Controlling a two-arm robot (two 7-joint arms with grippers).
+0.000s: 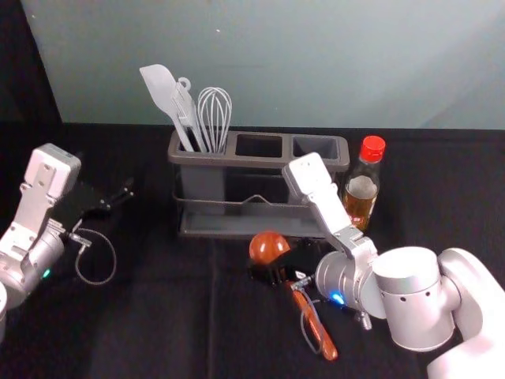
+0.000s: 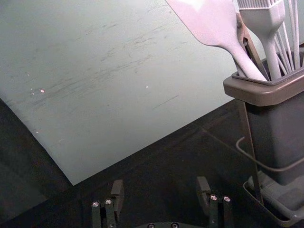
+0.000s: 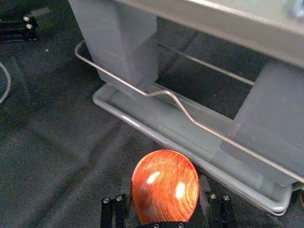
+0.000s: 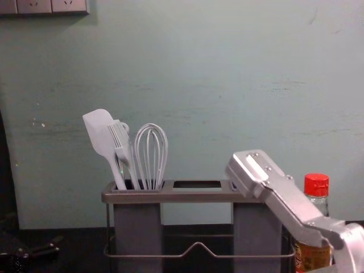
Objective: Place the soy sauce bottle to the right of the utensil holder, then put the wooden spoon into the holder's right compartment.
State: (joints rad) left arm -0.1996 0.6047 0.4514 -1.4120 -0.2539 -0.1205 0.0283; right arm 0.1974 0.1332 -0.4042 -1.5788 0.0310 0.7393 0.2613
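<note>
Whisk (image 1: 209,118), brush (image 1: 186,109) and spatula (image 1: 159,87), all white, stand in your grey plastic holder (image 1: 237,160), leftmost compartment; red-capped glass soy sauce bottle (image 1: 361,193) just right of it. Your right tool (image 1: 276,272) meets the reddish wooden spoon (image 1: 268,245) in front, grip uncertain; your left tool (image 1: 120,197) gapes empty, left

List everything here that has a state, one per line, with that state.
Soy sauce bottle: upright, capped, partly full, right of the holder.
Utensil holder: upright, left compartment occupied, middle one empty.
Spatula, brush, whisk: standing in the left compartment.
Wooden spoon: outside the holder, bowl between the right pincer's fingers.
Right pincer: closed on the spoon.
Left pincer: open, left of the holder.
</note>
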